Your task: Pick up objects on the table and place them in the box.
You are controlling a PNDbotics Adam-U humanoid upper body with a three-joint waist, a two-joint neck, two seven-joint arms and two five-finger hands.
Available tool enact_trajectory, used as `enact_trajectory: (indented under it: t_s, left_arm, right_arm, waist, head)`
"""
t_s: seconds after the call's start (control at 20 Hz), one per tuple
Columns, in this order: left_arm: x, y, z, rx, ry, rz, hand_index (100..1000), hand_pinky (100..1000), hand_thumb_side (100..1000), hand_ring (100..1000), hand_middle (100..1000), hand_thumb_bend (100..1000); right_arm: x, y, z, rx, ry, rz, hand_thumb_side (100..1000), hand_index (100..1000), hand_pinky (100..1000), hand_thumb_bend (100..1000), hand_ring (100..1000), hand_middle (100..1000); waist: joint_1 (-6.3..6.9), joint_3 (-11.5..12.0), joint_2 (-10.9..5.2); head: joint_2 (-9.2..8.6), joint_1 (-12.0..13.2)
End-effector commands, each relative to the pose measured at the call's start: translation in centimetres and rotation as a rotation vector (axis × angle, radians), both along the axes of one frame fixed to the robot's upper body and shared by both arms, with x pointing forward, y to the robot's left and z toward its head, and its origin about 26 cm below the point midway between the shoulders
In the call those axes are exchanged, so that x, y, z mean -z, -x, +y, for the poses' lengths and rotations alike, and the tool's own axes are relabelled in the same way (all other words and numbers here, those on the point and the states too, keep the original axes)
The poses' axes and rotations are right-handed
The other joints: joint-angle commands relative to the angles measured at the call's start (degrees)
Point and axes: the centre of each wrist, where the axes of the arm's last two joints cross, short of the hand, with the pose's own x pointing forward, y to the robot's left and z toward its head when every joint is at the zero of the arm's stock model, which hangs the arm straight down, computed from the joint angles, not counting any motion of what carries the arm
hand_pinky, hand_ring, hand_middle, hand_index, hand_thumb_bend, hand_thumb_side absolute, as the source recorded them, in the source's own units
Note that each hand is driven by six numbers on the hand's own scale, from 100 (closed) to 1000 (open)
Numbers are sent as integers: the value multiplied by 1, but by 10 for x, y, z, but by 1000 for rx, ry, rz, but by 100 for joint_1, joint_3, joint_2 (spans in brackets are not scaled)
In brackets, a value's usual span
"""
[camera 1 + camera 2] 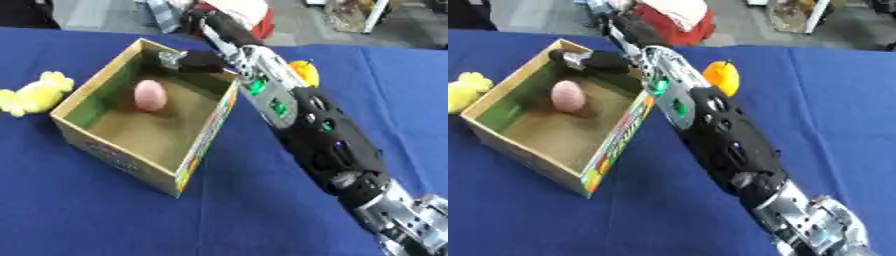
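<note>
Tablecloth [105,220] blue, box [203,142] open; right hand [197,61] over rim, grip unclear, clutter behind.

table [105,220]: blue cloth | on it: open box [206,142], yellow plush toy [33,95] left, orange obj [723,76] right of box

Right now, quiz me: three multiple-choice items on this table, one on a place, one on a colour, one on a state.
1. Where is the pink egg?
A. inside the box
B. on the blue cloth
C. in the robot hand

2. What colour is the soft toy left of the box?
A. green
B. yellow
C. red

3. Where is the right robot hand?
A. resting flat on the cloth
B. over the box's far corner
C. round the orange object

Answers: 1 A, the egg lies on the box floor. 2 B, the toy is plainly yellow. 3 B, the hand shows above the far rim; the orange object sits apart, behind the arm.
</note>
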Motion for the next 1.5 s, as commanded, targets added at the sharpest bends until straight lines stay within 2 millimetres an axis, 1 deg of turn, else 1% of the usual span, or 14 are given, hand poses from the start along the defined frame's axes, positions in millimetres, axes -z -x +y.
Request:
enact_trajectory:
  t_s: [0.05,0.2,0.35,0.5,0.55,0.6,0.8,1.0,1.3,1.5]
  left_arm:
    - [-8,4,4,-17,-14,-31,781,333,670,613,520,100]
    - [-9,5,4,-20,-15,-33,782,333,670,613,520,100]
    - [-9,5,5,-21,-17,-35,782,333,670,613,520,100]
    - [-9,5,4,-20,-17,-35,782,333,670,613,520,100]
    - [-9,5,4,-20,-17,-36,782,333,670,613,521,100]
    - [-10,5,4,-20,-16,-37,782,333,670,613,521,100]
    - [-10,5,5,-23,-14,-39,782,333,669,613,520,100]
    - [-9,5,6,-28,-12,-38,782,333,670,613,520,100]
    - [-9,5,6,-30,-13,-37,783,332,670,613,520,100]
    - [-8,5,7,-34,-15,-32,782,332,670,613,519,100]
  right_arm:
    - [-34,4,-32,67,-48,-68,917,909,632,665,794,739]
    - [-37,-3,-62,170,-53,-65,912,910,638,663,801,750]
    - [-31,-14,-94,287,-36,-40,894,914,644,664,811,763]
    - [-21,-23,-117,367,-37,-2,882,914,643,662,811,764]
    - [-18,-25,-123,386,-40,8,864,915,643,630,811,764]
    - [-16,-26,-129,400,-42,15,876,915,643,662,811,764]
    - [-8,-28,-147,447,-37,38,860,915,644,652,813,767]
    - [5,-29,-163,493,-25,86,838,916,645,643,816,771]
    - [22,-30,-181,535,26,167,800,919,648,634,822,775]
    - [26,-30,-187,524,47,240,775,917,647,615,821,761]
  waist:
    - [64,-10,-138]
    - [63,-5,-127]
    - [69,22,-111]
    - [71,51,-97]
    - [71,59,-94]
    - [71,66,-90]
    - [68,74,-81]
    - [68,79,-78]
    - [64,64,-84]
    - [63,42,-92]
  head:
    - [-57,45]
    - [-56,79]
    - [-65,100]
    - [-78,108]
    - [-84,113]
    - [-89,116]
    - [-106,134]
    - [-109,151]
    - [-105,171]
    - [-89,195]
